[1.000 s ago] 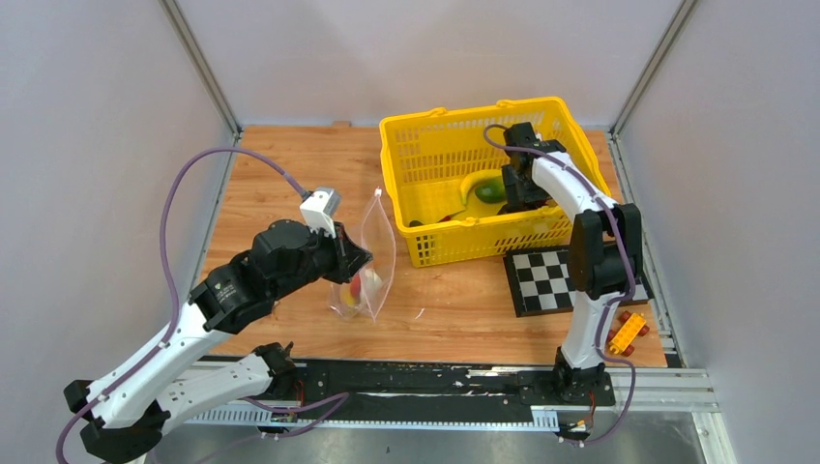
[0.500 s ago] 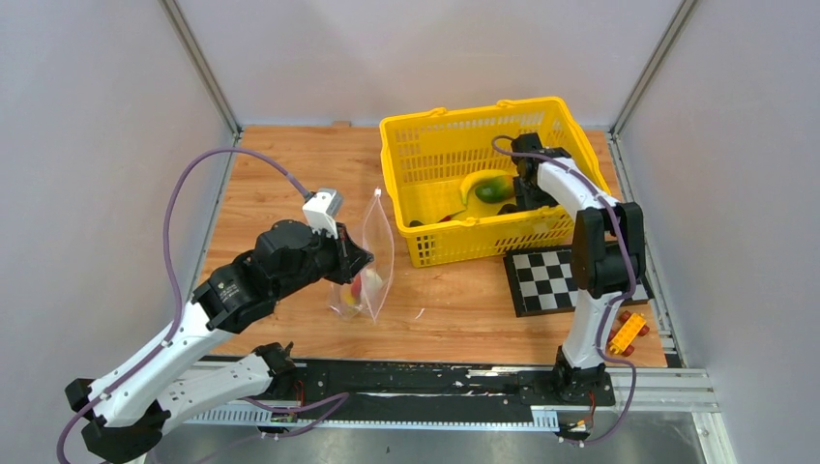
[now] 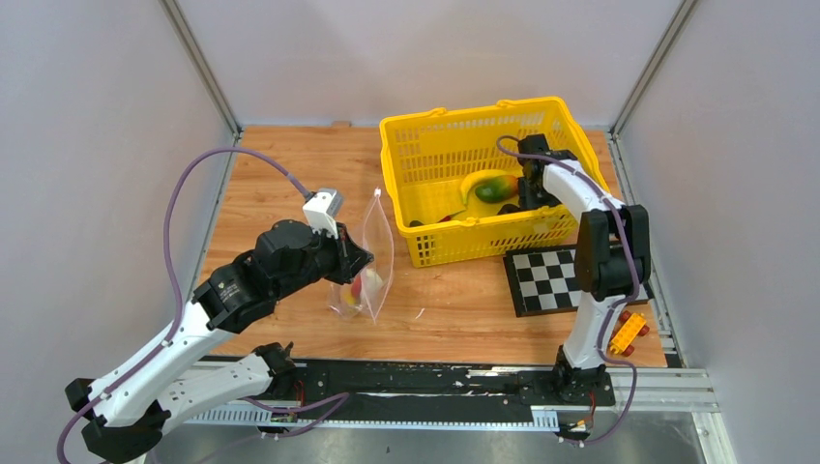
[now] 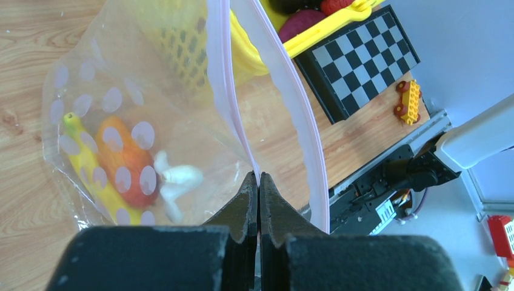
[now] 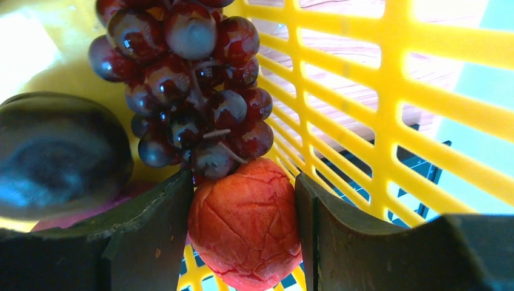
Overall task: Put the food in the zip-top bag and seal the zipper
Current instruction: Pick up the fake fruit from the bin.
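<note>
My left gripper point(image 4: 259, 177) is shut on the pink zipper point(image 4: 221, 79) edge of the zip-top bag point(image 4: 121, 79) and holds its mouth up and open. Inside the bag lie a yellow banana point(image 4: 91, 176), an orange-red fruit point(image 4: 124, 163) and a white piece point(image 4: 173, 179). My right gripper point(image 5: 242, 179) reaches down into the yellow basket point(image 3: 454, 126), both fingers pressed against a red fruit point(image 5: 245, 221). Dark grapes point(image 5: 194, 79) and a dark purple piece point(image 5: 57, 151) lie just beyond it. A banana point(image 3: 474, 184) and a green piece point(image 3: 493, 190) rest in the basket's middle.
The basket's mesh wall point(image 5: 376, 121) stands right beside my right fingers. A checkerboard card point(image 3: 546, 278) lies in front of the basket. An orange toy car point(image 3: 627, 332) sits at the table's front right corner. The bag point(image 3: 372, 261) hangs left of the basket.
My right gripper moved a little toward the table's front and deeper into the basket, and its jaws narrowed onto the red fruit. The left arm and the bag have not moved.
</note>
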You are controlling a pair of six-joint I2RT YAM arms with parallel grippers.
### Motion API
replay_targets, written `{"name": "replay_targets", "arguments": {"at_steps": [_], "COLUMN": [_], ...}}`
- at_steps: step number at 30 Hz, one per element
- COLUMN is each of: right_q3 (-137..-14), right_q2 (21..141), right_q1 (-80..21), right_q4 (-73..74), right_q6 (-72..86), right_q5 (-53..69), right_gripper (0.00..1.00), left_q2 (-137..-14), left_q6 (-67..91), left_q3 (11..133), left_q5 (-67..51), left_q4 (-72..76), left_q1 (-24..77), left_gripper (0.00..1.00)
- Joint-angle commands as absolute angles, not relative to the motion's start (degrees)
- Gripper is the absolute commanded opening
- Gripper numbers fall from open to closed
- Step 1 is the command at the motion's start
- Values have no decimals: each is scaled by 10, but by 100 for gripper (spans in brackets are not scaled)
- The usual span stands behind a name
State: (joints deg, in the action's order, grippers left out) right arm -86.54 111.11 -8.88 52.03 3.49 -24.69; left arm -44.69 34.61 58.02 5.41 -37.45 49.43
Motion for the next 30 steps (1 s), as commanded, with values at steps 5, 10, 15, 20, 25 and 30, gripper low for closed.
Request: {"name": "replay_targets", "arguments": {"at_steps": [5,10,15,20,25,30], "right_q3": [-851,-809,-758,-711,-688,-679], "right_q2": [985,904,822,738,695,667], "right_q1": [-89,-93,-93,-93,-97,-102], "right_q4": [494,440,361,270,216,182], "right_q6": [39,59,98,152,186,207], "right_q5": [-77,32,147,221,279,318], "right_gripper": [26,26,27,27,27,28], "left_q2": [-457,-465,-468,-465,-470,-474], "left_q6": [340,341,344,347,348,351], "left_q3": [587,587,585,584,584,581], "left_q5": [51,44,43,45,38,30], "left_q4": [-351,-347,-344,-345,-340,-336], "left_q1": [496,496,496,496,496,496], "left_gripper": [0,0,0,0,0,0]}}
